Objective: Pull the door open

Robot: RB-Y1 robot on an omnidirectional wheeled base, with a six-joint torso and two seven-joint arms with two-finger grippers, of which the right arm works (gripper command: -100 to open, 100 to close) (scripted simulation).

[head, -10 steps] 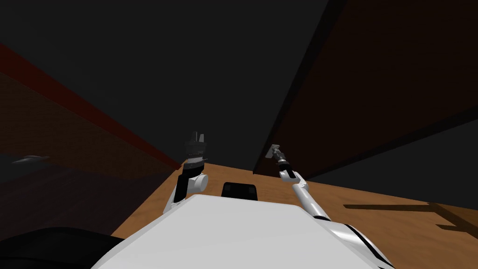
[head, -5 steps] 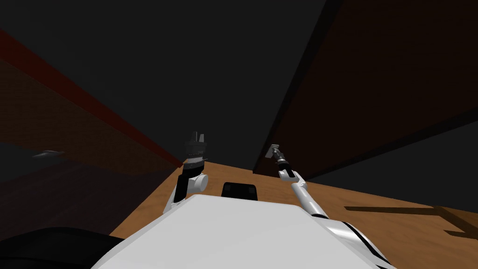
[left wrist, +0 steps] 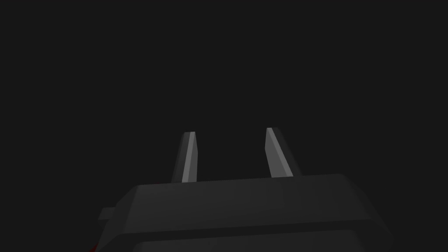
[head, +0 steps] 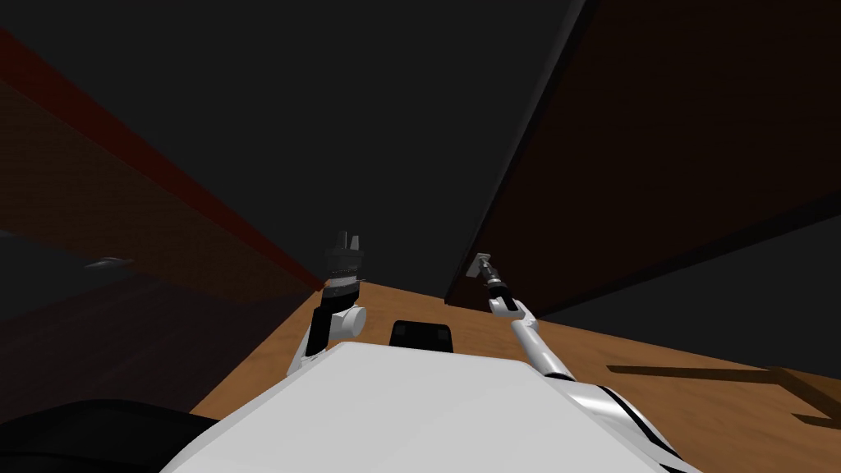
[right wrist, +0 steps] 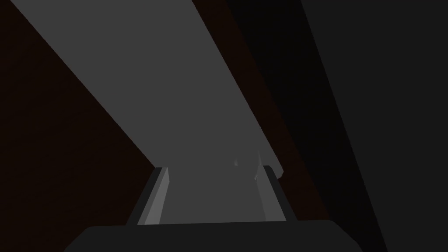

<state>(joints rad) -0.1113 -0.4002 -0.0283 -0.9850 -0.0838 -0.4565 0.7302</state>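
Note:
The dark brown door stands at my right, seen at a slant, its near edge running down to the floor. My right arm reaches out to that edge, where the right gripper is at a small light grey door handle. In the right wrist view a broad grey handle runs between the fingers, and the right gripper is open around it. My left gripper is raised in front of a dark wall, and in its wrist view the left gripper is open, holding nothing.
An orange-brown wooden floor lies ahead and to the right. On the left a dim brown panel carries a small grey handle, with a dark red stripe above it. A dark wall fills the middle.
The whole head picture has shifted: the panel and its small handle on the left slid rightward and the door's edge tilted a little, so I have moved. Both arms hold their poses.

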